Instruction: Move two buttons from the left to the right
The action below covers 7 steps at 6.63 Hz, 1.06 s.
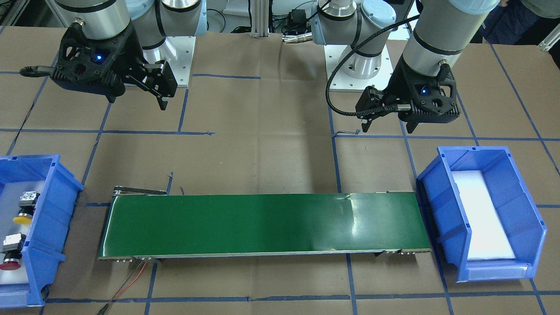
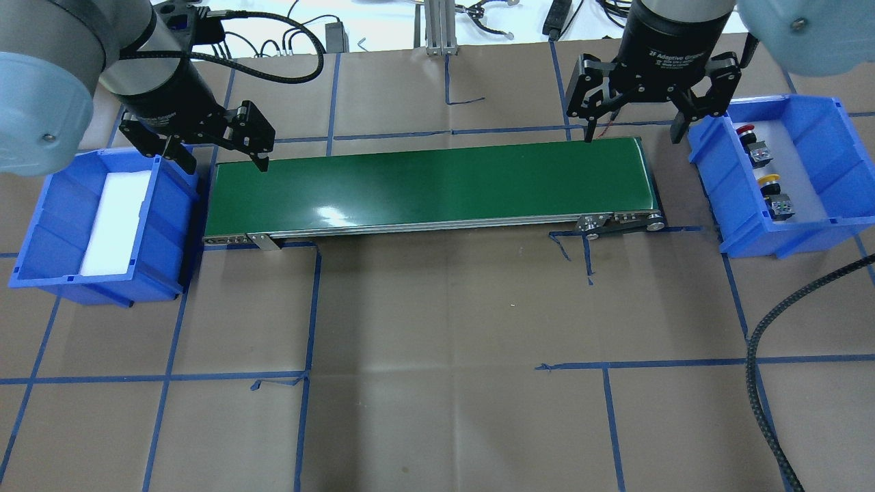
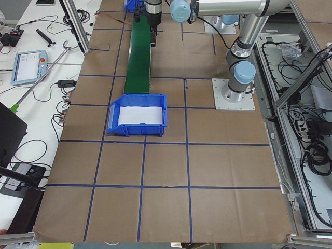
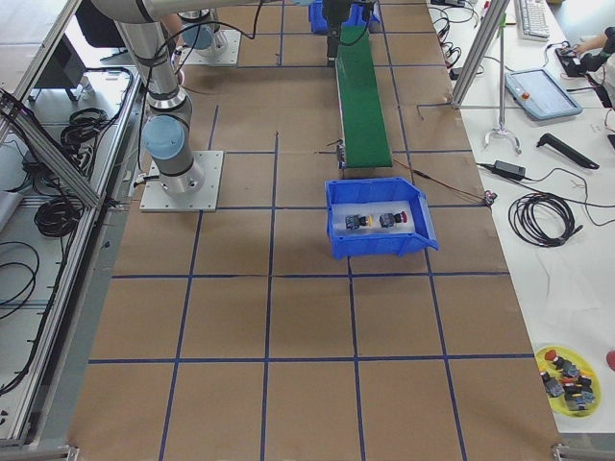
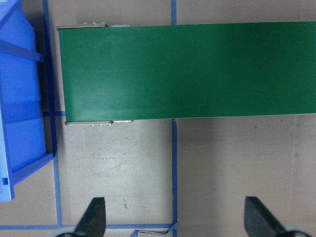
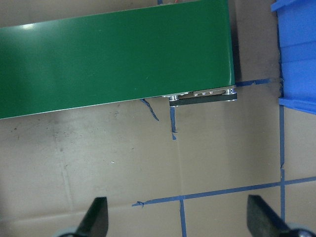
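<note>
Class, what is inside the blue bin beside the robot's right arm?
A yellow-capped button and a red-capped button lie on a white liner in the blue bin. The liner beneath them is mostly bare.

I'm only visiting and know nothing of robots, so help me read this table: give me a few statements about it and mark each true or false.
1. The yellow button and the red button both lie in the blue bin on the robot's right. True.
2. A button is riding on the green belt. False: the belt is bare.
3. The left gripper holds the red button. False: it is open and empty.
4. The right gripper is open and holds nothing. True.
5. The blue bin on the robot's left is full of buttons. False: it holds only a white pad.
</note>
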### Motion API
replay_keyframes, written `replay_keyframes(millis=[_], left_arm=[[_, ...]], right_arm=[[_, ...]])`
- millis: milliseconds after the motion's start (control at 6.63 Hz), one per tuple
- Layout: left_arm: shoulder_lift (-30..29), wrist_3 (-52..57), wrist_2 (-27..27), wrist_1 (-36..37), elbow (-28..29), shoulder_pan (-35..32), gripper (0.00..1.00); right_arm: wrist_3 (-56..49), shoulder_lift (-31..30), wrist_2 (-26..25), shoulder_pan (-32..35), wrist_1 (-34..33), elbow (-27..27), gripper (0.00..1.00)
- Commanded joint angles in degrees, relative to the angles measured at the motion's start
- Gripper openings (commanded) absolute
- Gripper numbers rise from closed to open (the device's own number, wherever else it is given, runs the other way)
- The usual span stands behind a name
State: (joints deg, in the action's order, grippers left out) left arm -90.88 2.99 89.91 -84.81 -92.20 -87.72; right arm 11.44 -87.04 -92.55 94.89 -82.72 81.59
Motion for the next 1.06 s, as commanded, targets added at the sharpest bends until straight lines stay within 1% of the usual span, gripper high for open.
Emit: replay_keyframes(millis=[0, 151, 904], left_arm=[[0.00, 0.00, 0.00, 0.00, 0.00, 0.01, 1.00], [0.00, 0.00, 0.00, 0.00, 0.00, -0.08, 1.00], [0.00, 0.00, 0.00, 0.00, 0.00, 0.01, 1.00]], right_arm=[[-0.28, -0.85, 3.57, -0.06, 0.97, 0.06, 1.00], [-0.46, -1.63, 4.21, 0.03, 0.63, 0.06, 1.00], [-0.72, -1.03, 4.13, -0.15, 0.19, -0.03, 1.00]])
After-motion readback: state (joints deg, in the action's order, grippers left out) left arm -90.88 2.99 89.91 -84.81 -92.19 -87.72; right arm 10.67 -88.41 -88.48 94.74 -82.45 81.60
